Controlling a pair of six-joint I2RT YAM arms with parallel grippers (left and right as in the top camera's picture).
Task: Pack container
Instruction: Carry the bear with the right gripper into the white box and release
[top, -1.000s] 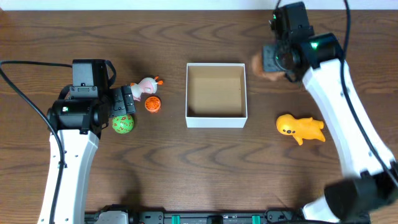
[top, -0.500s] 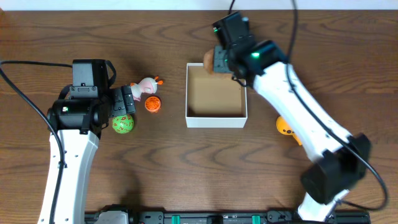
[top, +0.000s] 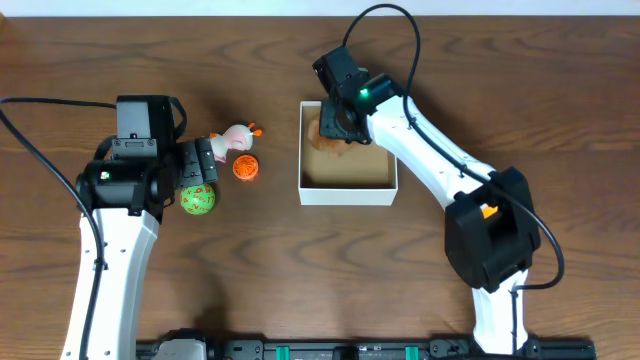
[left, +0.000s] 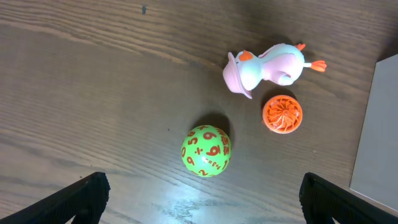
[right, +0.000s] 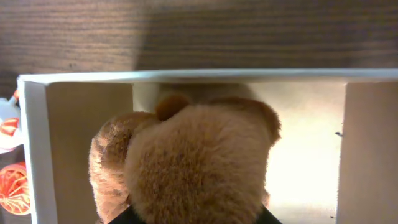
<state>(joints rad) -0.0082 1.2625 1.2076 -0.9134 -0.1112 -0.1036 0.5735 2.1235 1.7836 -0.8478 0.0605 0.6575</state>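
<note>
The container (top: 348, 195), a shallow white box with a brown inside, stands at the table's middle. My right gripper (top: 335, 125) is over its back left corner, shut on a brown plush toy (top: 325, 137) that hangs inside the box. In the right wrist view the plush (right: 193, 162) fills the space between the fingers (right: 196, 218), with the box's far wall (right: 186, 76) behind it. My left gripper (top: 200, 165) is open and empty, high above a green numbered ball (left: 206, 151).
An orange ribbed ball (top: 246, 168) and a white-and-pink duck toy (top: 236, 138) lie left of the box, beside the green ball (top: 198, 200). A yellow toy right of the box is almost hidden under my right arm.
My right gripper has carried the brown plush from right of the box, over the back wall, down into the box's back left corner. The left arm has not moved.
</note>
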